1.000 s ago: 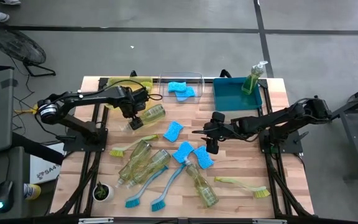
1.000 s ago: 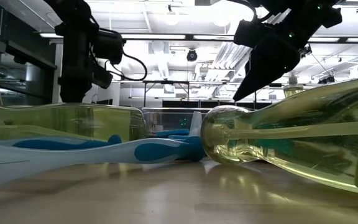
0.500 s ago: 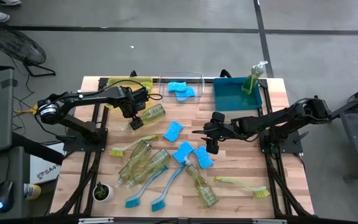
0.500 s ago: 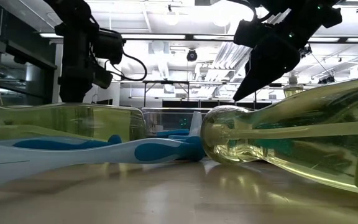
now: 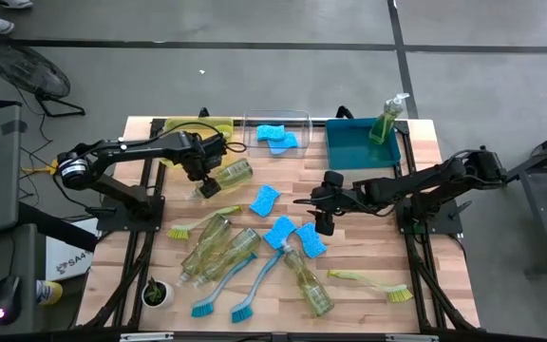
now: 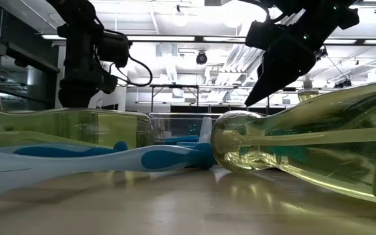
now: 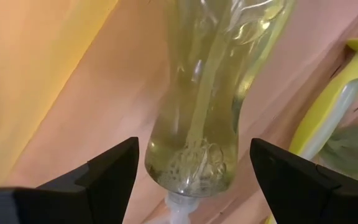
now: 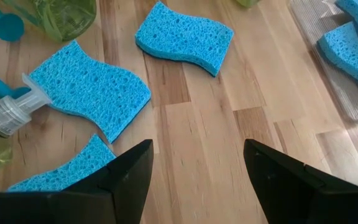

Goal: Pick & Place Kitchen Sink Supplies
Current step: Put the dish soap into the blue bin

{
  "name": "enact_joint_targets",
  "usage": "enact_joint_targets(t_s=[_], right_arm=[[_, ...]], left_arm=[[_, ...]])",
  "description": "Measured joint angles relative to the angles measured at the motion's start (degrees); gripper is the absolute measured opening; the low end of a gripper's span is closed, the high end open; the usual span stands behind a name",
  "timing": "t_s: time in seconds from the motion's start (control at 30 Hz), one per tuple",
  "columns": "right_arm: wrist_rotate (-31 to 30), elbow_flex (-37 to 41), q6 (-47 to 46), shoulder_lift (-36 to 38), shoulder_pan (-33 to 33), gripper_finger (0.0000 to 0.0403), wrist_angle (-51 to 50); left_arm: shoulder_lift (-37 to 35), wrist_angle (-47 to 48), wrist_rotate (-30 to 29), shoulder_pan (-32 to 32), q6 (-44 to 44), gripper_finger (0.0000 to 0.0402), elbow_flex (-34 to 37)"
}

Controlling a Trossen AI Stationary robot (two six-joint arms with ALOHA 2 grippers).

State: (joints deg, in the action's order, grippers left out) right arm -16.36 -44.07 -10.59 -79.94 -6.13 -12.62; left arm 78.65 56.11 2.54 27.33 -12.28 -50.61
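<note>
A clear yellow-green soap bottle (image 5: 232,176) lies on its side on the wood near the far left. My left gripper (image 5: 207,186) points down over its pump end. In the left wrist view the open fingers of my left gripper (image 7: 194,149) stand on either side of the bottle's shoulder (image 7: 194,168), apart from it. My right gripper (image 5: 325,224) hangs open at mid-table, tilted down over bare wood. Three light-blue sponges (image 8: 184,37) (image 8: 89,93) (image 8: 67,168) lie flat just ahead of my right gripper (image 8: 197,152).
A yellow bin (image 5: 190,127), a clear bin (image 5: 302,122) with two sponges and a teal bin (image 5: 354,150) with an upright soap bottle (image 5: 386,122) line the far edge. More bottles (image 5: 218,249) (image 5: 310,287), brushes (image 5: 254,277) (image 5: 373,282) and a potted plant (image 5: 157,293) crowd the near half.
My left gripper has rolled a little about its own downward line while staying over the bottle's pump end.
</note>
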Motion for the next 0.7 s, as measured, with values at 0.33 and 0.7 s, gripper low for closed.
enact_joint_targets(t_s=[0.33, 0.7], right_arm=[[0.00, 0.00, -0.09, 0.00, 0.00, 0.0245, -0.01], [0.49, 0.00, -1.30, 0.00, -0.02, 0.0245, -0.02]], left_arm=[[-0.50, 8.39, -0.61, -0.16, 0.09, 0.0303, -0.02], [-0.59, 8.53, -6.59, -9.88, -3.92, 0.0303, -0.02]])
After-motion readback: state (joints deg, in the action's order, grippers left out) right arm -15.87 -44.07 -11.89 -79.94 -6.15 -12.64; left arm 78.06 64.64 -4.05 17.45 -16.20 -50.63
